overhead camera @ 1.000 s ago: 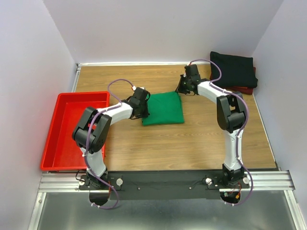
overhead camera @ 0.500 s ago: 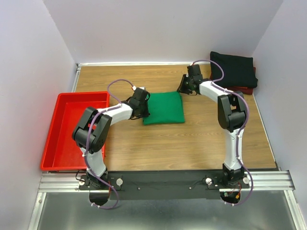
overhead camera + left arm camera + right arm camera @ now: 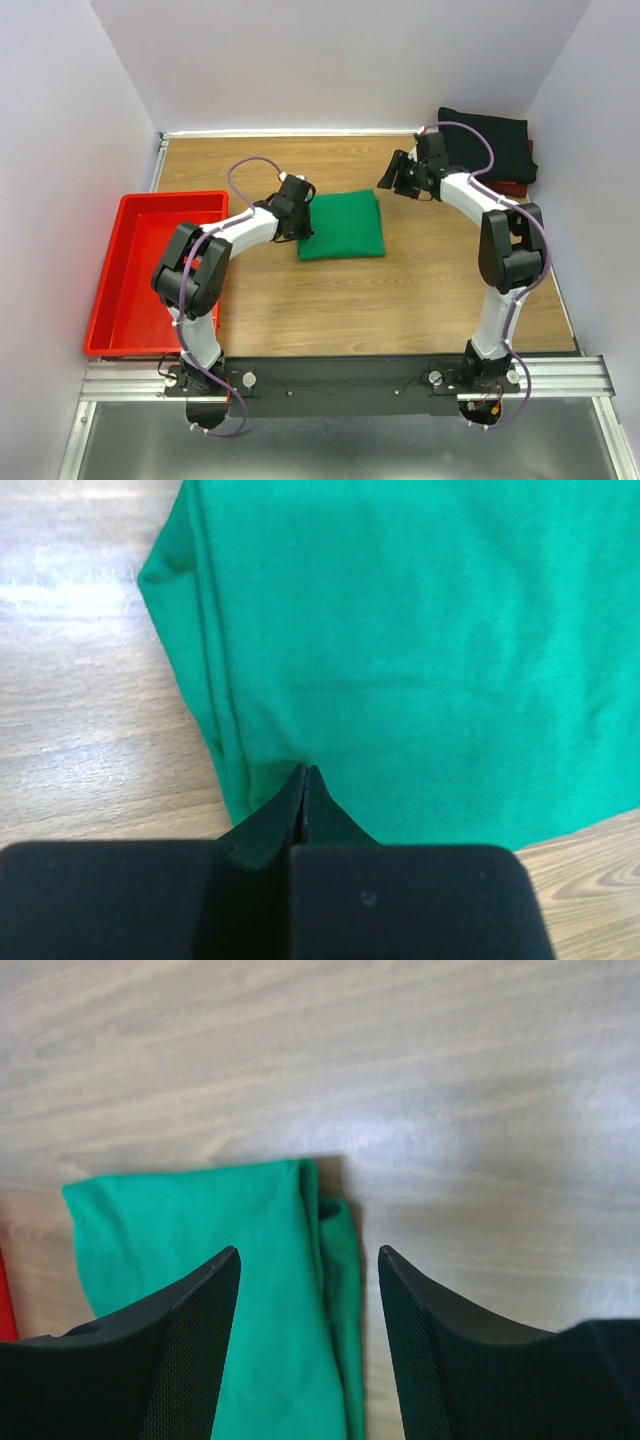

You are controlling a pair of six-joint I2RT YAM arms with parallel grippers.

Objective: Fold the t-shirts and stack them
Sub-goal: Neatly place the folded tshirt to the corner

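A bright green t-shirt (image 3: 345, 228), folded into a square, lies flat on the wooden table in the middle. My left gripper (image 3: 303, 222) is shut, and its tips (image 3: 305, 771) rest on the shirt's left edge with no cloth visible between them. My right gripper (image 3: 388, 180) hovers open just off the shirt's far right corner (image 3: 320, 1210), holding nothing. A folded black t-shirt (image 3: 487, 145) sits at the back right on top of a dark red t-shirt (image 3: 510, 186), of which only an edge shows.
A red plastic tray (image 3: 130, 270) stands at the table's left side. White walls close in the back and both sides. The black and dark red pile sits right behind the right arm's wrist.
My right gripper has opened and pulled back to the right, away from the green shirt's far corner. The left gripper has shifted slightly and stays shut. The green shirt has hardly moved.
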